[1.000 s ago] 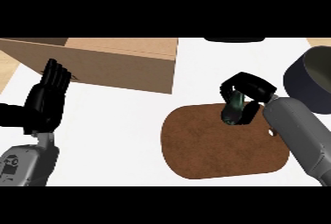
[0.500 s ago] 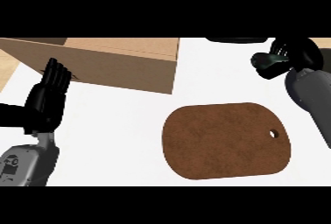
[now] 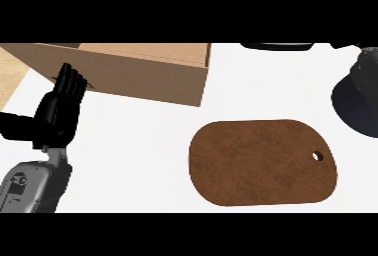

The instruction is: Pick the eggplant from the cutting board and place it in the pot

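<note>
The brown cutting board (image 3: 262, 162) lies bare at the centre right, and no eggplant shows on it or anywhere else. The dark pot (image 3: 353, 112) is cut off by the right edge. Directly above the pot, a dark mass at that edge is part of my right hand (image 3: 367, 65); whatever it holds is hidden. My left hand (image 3: 57, 107) rests open at the left, fingers pointing up, far from the board.
A tan box (image 3: 140, 70) stands at the upper left, its near corner close to the board's top left. A dark rounded object (image 3: 277, 46) peeks in at the top edge. White counter surrounds the board.
My right hand rose from the board with the eggplant and swung right, now mostly out of view over the pot. The board is left bare. The left hand stayed still.
</note>
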Tool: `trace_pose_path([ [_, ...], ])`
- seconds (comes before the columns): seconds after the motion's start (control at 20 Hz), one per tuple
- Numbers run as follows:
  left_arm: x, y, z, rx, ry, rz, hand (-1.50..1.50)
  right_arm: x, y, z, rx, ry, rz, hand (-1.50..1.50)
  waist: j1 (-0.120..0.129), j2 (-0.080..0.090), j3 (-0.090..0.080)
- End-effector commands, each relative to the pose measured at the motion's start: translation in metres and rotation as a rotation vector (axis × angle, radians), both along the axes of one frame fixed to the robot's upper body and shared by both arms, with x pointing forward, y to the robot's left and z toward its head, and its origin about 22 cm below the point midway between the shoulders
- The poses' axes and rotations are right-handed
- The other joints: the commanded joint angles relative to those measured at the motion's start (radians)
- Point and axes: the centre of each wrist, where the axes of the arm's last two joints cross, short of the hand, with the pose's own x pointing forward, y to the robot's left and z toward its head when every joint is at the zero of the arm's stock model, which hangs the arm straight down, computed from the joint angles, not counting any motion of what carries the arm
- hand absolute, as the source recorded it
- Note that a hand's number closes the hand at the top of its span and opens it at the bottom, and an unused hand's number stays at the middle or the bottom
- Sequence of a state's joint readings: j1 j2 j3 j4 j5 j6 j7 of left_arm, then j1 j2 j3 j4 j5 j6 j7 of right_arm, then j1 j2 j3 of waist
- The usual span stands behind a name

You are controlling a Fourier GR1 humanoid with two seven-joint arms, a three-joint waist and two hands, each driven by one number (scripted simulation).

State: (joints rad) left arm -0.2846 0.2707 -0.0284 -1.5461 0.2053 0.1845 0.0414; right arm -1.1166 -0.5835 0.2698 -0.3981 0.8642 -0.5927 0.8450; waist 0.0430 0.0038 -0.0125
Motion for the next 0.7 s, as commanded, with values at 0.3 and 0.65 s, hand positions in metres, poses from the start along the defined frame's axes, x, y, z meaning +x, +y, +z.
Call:
trace_pose_path([
  [0.3, 0.005, 0.018, -0.006, -0.012, 0.007, 0.081, 0.0, 0.013, 0.056, -0.009, -0.029, 0.025, -0.361, 1.5, -0.07, -0.017, 0.009],
  [0.65, -0.014, 0.035, -0.006, -0.005, 0.02, 0.083, 0.0, -0.006, 0.007, -0.022, -0.028, -0.002, -0.398, 1.5, -0.087, -0.028, 0.011],
])
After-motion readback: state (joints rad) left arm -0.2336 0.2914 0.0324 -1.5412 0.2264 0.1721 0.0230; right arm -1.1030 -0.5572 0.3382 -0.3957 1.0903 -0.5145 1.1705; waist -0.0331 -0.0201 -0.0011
